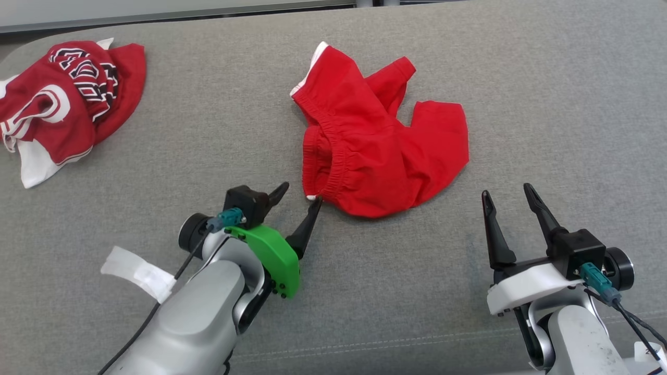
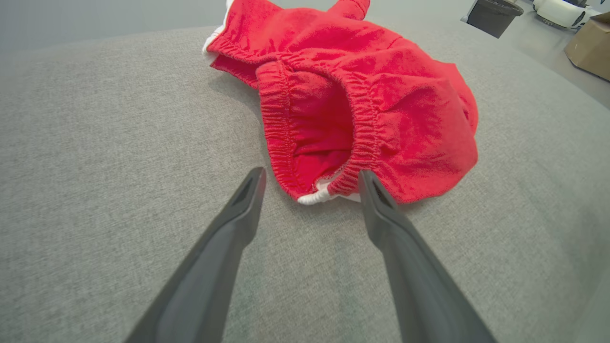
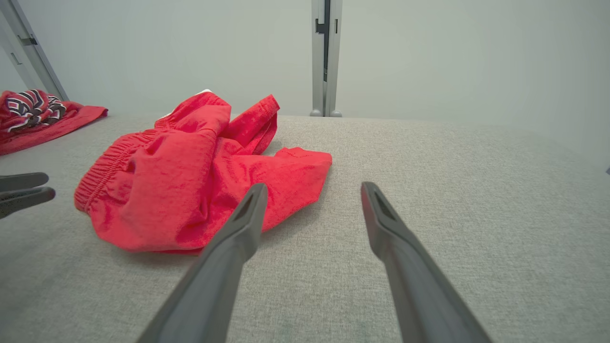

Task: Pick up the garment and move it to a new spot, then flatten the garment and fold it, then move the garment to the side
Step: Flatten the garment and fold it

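Another garment (image 1: pixel 68 104), a crumpled red jersey with white panels and black-and-white lettering, lies at the far left of the grey padded table (image 1: pixel 547 94); in the right wrist view it sits at the far left. My left gripper (image 1: pixel 301 194) is open, its fingers straddling the near end of the elastic waistband of the garment, a plain red cloth (image 1: pixel 375 151) in the table's middle. In the left wrist view that gripper (image 2: pixel 310 174) has the white-edged waistband corner of the cloth (image 2: pixel 381 105) between its tips. My right gripper (image 1: pixel 506 190) stands open to the right of the cloth, holding nothing.
The right wrist view shows the red cloth (image 3: pixel 190 181) ahead and left of my right gripper (image 3: pixel 313 186), with the left gripper (image 3: pixel 47 186) at the left edge. A metal post (image 3: pixel 325 57) stands behind the table. A dark bin (image 2: pixel 493 14) and cardboard box (image 2: pixel 591 47) sit beyond the table.
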Controlling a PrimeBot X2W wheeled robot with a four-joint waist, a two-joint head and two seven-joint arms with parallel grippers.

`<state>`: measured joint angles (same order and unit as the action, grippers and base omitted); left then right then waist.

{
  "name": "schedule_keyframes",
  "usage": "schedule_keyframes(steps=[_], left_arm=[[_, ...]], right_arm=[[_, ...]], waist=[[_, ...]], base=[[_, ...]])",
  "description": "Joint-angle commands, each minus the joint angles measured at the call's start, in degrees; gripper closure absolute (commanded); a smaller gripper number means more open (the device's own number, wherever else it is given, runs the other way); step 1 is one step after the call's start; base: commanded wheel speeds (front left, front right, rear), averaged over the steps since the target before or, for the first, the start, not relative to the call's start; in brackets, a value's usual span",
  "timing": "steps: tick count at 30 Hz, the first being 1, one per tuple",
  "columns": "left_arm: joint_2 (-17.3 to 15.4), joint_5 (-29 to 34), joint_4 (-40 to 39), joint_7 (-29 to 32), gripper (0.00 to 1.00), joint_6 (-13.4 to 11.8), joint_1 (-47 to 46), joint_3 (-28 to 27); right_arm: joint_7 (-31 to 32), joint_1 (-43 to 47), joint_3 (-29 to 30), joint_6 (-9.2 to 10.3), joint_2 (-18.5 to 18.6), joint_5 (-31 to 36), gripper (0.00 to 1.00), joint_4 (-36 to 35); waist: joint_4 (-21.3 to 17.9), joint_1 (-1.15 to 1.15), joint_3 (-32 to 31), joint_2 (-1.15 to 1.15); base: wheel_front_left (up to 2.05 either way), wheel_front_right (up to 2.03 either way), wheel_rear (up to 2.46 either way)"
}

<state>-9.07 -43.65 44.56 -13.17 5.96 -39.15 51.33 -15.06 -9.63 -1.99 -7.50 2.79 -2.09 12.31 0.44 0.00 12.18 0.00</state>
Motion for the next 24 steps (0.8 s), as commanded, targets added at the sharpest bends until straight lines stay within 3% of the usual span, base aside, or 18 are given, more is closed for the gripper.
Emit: schedule_keyframes(steps=[1, 16, 17, 18, 20, 24], left_arm=[[-0.68, 1.12, -0.5, 0.76, 0.0, -0.35, 0.94, 1.12], [-1.63, 8.11, 3.79, 0.26, 0.0, -3.5, -2.66, 6.24], [-1.6, 8.45, 4.34, 0.39, 0.11, -3.46, -2.94, 6.7], [-1.55, 8.82, 4.82, 0.52, 0.55, -3.29, -3.17, 7.12], [-1.32, 8.93, 5.43, 0.59, 1.0, -2.86, -3.33, 7.39], [-0.24, 8.41, 5.61, 0.39, 1.0, -2.24, -3.83, 7.49]], right_arm=[[-0.23, 0.15, -0.02, 0.02, 0.2, -0.17, 0.0, -0.05], [-0.23, -0.78, -0.78, 0.02, 0.17, -0.39, 0.0, -0.75], [-0.23, -0.65, -0.78, 0.02, 0.17, -0.36, 0.0, -0.72], [-0.23, -0.53, -0.74, 0.02, 0.17, -0.35, 0.0, -0.68], [-0.23, -0.24, -0.65, 0.02, 0.17, -0.33, 0.0, -0.62], [-0.23, 0.13, -0.46, 0.02, 0.17, -0.45, 0.0, -0.46]], waist=[[-0.87, 0.0, -0.01, 0.0], [-7.5, 0.0, 1.91, 0.0], [-7.62, 0.0, 1.86, 0.0], [-7.68, 0.0, 1.78, 0.0], [-7.68, 0.0, 1.56, 0.0], [-7.39, 0.0, 1.05, 0.0]], base=[[0.0, 0.0, 0.0], [0.0, 0.0, 0.0], [0.0, 0.0, 0.0], [0.0, 0.0, 0.0], [0.0, 0.0, 0.0], [0.0, 0.0, 0.0]])
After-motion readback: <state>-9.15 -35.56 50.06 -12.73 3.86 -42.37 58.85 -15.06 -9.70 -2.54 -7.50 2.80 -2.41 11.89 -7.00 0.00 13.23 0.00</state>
